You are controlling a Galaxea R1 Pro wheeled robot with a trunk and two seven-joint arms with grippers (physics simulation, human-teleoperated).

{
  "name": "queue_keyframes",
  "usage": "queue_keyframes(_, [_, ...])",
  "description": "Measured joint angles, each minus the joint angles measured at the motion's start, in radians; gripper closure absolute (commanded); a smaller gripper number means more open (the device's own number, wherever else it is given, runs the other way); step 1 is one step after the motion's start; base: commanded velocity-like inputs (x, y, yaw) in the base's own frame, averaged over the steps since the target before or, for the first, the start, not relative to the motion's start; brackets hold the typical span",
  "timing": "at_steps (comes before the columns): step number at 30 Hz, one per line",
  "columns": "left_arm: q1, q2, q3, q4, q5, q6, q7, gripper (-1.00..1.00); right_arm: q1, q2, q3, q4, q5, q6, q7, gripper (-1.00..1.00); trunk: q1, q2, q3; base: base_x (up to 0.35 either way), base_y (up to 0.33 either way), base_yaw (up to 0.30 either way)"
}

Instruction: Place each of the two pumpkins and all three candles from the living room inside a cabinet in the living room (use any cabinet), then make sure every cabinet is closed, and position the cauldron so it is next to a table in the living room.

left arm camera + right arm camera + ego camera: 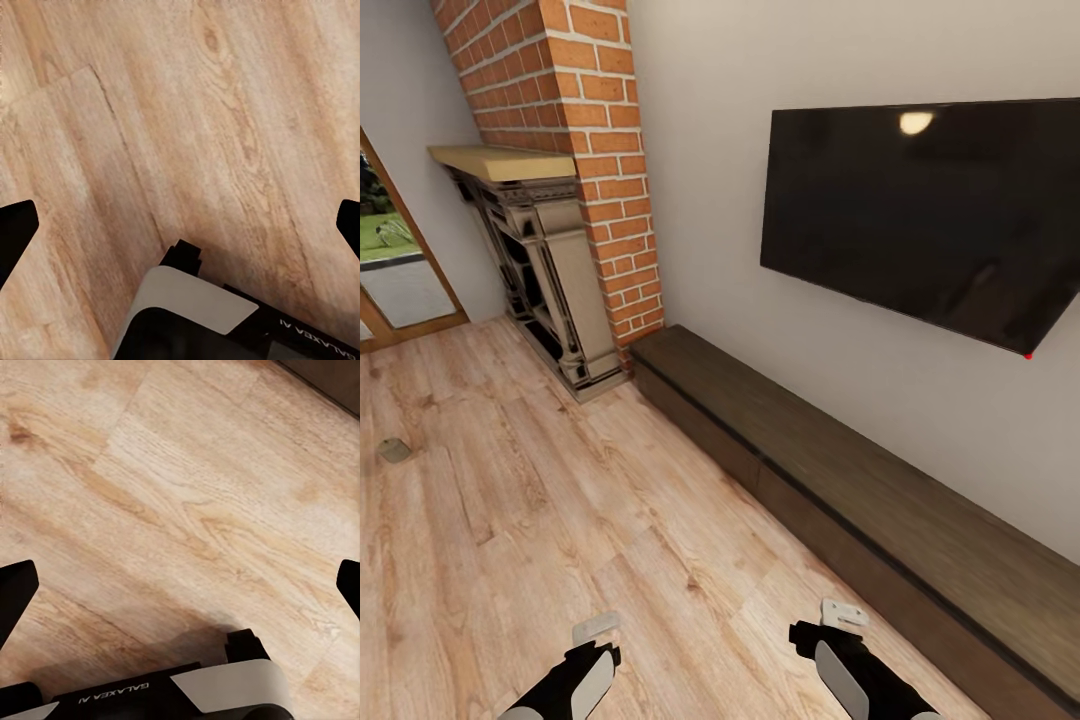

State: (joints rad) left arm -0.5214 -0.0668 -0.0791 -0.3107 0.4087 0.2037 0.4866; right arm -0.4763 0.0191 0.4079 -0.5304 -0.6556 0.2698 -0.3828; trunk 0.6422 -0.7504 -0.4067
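Note:
The long, low dark-brown cabinet (840,480) runs along the wall under the television, its drawer fronts flush and shut. A small pale tan stub (395,450), possibly a candle, lies on the floor at the far left. My left arm (585,670) and right arm (850,665) hang low over the wooden floor. In the left wrist view my left gripper (180,225) is open, its black fingertips (15,225) wide apart over bare planks. My right gripper (180,585) is open too, holding nothing, with the cabinet's dark base (330,379) at the corner of that view.
An ornate grey fireplace (550,280) with a light wooden mantel stands against a brick chimney (590,130) at the left. A large black television (930,210) hangs on the wall. A glass door (390,260) is at the far left. Open wooden floor (560,500) lies ahead.

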Motion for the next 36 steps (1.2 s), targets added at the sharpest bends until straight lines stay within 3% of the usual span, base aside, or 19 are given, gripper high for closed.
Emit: queue_keyframes(36, [0.002,0.002,0.001,0.0,0.0,-0.002,0.0,-1.0,0.0,0.002,0.002,0.0,0.0,0.0,0.0,-1.0,0.0,0.0,0.0,-0.018,0.017,0.0])
